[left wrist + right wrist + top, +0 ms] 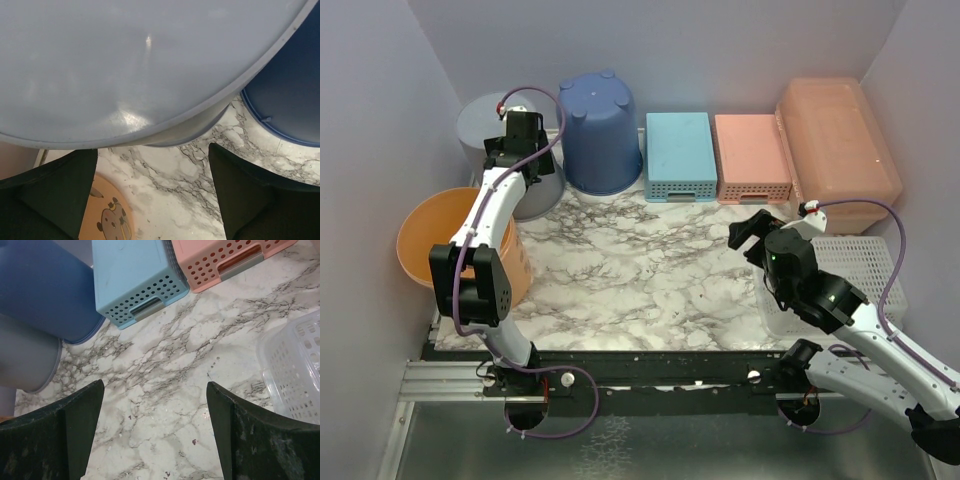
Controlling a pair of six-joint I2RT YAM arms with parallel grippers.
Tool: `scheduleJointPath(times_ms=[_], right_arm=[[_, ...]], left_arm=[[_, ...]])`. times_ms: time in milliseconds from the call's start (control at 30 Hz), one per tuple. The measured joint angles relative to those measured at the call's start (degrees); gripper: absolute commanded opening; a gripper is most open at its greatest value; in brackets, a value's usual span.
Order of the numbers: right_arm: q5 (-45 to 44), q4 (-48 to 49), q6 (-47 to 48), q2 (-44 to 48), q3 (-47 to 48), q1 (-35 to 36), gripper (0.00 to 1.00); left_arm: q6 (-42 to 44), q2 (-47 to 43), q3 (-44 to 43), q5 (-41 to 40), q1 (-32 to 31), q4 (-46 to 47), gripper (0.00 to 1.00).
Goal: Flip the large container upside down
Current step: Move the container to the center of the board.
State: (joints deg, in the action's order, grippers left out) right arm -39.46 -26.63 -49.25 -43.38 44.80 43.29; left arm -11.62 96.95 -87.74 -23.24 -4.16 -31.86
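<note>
Marble-patterned tabletop (620,270) fills the floor of a pale-walled booth, and we take the light-blue basket (680,157) at the back as our marker. Just right of it lies a pink basket (750,157), and right of that again – in the back right corner – sits a large bin (837,150), peach and translucent, touched by neither arm. Just left of the light-blue basket stands a dark-blue bucket (600,130), bottom up, with a grey bucket (485,125) beyond it. Well to the left of our marker and nearer the arm bases we see an orange bucket (425,235). To the right and nearer lies a white perforated basket (865,265).

We find the left gripper (152,200) over the near edge of the grey bucket, its fingers spread wide with nothing between them. We see the right gripper (155,435) over bare marble, on the near right of the light-blue basket and beside the white one – fingers likewise wide apart, holding nothing.
</note>
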Motion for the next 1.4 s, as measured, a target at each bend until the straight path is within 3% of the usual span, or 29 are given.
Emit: scheduleJointPath(times_ms=[300,700,900,1400], right_arm=[[0.5,0.5,0.3,-1.0,-0.1,0.0,0.87],[1.7,0.3,0.8,-1.8,-0.1,0.0,0.88],[1.7,0.3,0.7,-0.7,-0.1,0.0,0.88],[4.9,0.3,0.8,-3.4,-0.1,0.0,0.88]], left_arm=[[-0.1,-1.9,1.2,0.4,3.5,0.8,0.83],[1.7,9.0,-10.1,8.1,6.7,3.9,0.89],[2.4,10.1,-10.6,14.2,6.7,5.3,0.91],[2.4,14.1,-14.3,18.4,8.0,7.7,0.94]])
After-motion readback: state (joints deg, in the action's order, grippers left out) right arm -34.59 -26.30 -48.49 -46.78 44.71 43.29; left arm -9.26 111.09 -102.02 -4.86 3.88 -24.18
